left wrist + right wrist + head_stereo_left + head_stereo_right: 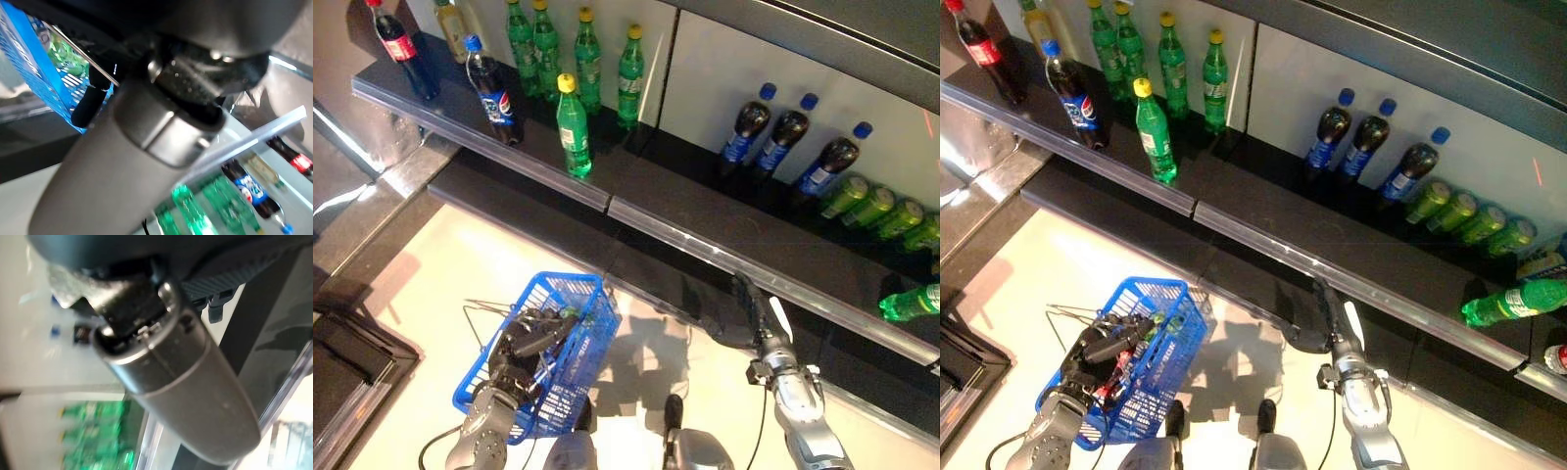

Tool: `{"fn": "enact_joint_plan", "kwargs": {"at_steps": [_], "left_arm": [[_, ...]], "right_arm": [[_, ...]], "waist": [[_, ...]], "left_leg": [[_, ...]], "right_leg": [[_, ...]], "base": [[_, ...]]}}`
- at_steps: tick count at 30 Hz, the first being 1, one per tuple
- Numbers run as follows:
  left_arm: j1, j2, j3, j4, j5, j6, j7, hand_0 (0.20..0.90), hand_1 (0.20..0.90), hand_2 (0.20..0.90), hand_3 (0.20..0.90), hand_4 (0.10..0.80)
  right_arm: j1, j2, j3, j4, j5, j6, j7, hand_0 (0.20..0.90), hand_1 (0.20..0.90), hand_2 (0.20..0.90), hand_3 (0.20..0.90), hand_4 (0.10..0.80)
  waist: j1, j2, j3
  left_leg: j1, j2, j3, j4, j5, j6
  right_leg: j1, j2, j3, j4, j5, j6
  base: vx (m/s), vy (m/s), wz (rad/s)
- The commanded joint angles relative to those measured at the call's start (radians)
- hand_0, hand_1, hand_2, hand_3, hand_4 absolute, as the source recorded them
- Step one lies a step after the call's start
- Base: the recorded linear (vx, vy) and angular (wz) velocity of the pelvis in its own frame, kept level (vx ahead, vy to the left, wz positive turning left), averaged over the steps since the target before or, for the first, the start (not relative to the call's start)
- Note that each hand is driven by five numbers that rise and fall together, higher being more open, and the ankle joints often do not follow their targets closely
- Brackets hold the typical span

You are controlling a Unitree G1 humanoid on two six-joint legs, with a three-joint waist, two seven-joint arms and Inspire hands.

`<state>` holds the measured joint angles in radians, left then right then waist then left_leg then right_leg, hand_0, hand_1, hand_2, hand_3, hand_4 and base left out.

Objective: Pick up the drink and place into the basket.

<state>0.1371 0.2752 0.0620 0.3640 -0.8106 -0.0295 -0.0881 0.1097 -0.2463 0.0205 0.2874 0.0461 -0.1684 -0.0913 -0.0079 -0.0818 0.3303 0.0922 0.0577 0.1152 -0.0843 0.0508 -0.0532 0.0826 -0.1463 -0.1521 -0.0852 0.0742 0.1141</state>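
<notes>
A blue wire basket hangs at the lower left over the pale floor, and my left hand is shut on its handle. Something green lies inside the basket. My right hand is at the lower right, just before the shelf's front edge, open with straight fingers pointing up at the shelf and holding nothing. One upright drink is a green bottle with a yellow cap, standing alone near the shelf's front edge, far from both hands.
A dark shelf runs diagonally across the view. It holds more green bottles, cola bottles, dark blue-capped bottles and green cans. One green bottle stands upright at the right.
</notes>
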Motion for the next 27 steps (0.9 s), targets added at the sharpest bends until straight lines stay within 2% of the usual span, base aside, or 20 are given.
{"fn": "enact_joint_plan", "kwargs": {"at_steps": [1,5,9,14,22,27], "left_arm": [[-0.073,0.005,0.067,-0.1,0.04,-0.306,-0.096,0.3,0.3,0.3,0.2,0.1],[-0.085,0.008,0.06,0.041,0.057,-0.305,-0.099,0.3,0.3,0.3,0.2,0.1],[-0.113,-0.007,0.045,0.216,0.084,-0.31,-0.09,0.3,0.3,0.3,0.2,0.1],[-0.137,-0.015,0.04,0.436,0.119,-0.304,-0.085,0.3,0.3,0.3,0.2,0.1],[-0.151,-0.011,0.054,0.65,0.157,-0.284,-0.117,0.3,0.3,0.3,0.2,0.1],[-0.154,0.002,0.05,0.798,0.218,-0.279,-0.14,0.3,0.3,0.3,0.2,0.1]], "right_arm": [[0.065,-0.042,-0.02,0.042,0.111,-0.106,-0.054,0.9,0.9,0.9,0.9,0.8],[0.052,-0.023,-0.048,0.171,0.246,-0.105,-0.041,0.9,0.9,0.9,0.9,0.8],[0.028,-0.011,-0.062,0.325,0.309,-0.1,-0.021,0.9,0.9,0.9,0.9,0.8],[-0.003,-0.022,-0.084,0.561,0.296,-0.132,0.016,0.9,0.9,0.9,0.9,0.8],[-0.03,-0.031,-0.099,0.772,0.283,-0.148,0.055,0.9,0.9,0.9,0.9,0.8],[-0.05,-0.037,-0.097,0.915,0.268,-0.124,0.105,0.9,0.9,0.9,0.9,0.8]], "waist": [[-0.013,0.068,-0.277],[-0.022,0.073,-0.276],[-0.029,0.077,-0.277],[-0.028,0.077,-0.285],[-0.027,0.078,-0.293],[-0.024,0.078,-0.299]], "left_leg": [[0.009,0.005,0.007,-0.003,-0.03,0.027],[0.014,0.008,0.019,-0.003,-0.033,0.023],[0.021,0.011,0.032,-0.003,-0.035,0.019],[0.03,0.011,0.035,-0.003,-0.039,0.019],[0.035,0.014,0.04,0.0,-0.041,0.018],[0.039,0.013,0.04,-0.001,-0.044,0.019]], "right_leg": [[0.025,-0.015,0.004,0.043,-0.018,0.003],[0.026,-0.011,0.016,0.04,-0.018,0.0],[0.025,-0.006,0.024,0.045,-0.02,-0.004],[0.03,0.002,0.032,0.047,-0.026,-0.009],[0.031,0.008,0.038,0.051,-0.031,-0.012],[0.034,0.011,0.036,0.052,-0.036,-0.014]], "base": [[-0.017,0.013,-0.22],[-0.006,0.015,-0.12],[0.004,0.009,-0.11],[0.021,0.0,-0.13],[0.017,-0.005,-0.08],[0.0,0.0,0.0]]}}
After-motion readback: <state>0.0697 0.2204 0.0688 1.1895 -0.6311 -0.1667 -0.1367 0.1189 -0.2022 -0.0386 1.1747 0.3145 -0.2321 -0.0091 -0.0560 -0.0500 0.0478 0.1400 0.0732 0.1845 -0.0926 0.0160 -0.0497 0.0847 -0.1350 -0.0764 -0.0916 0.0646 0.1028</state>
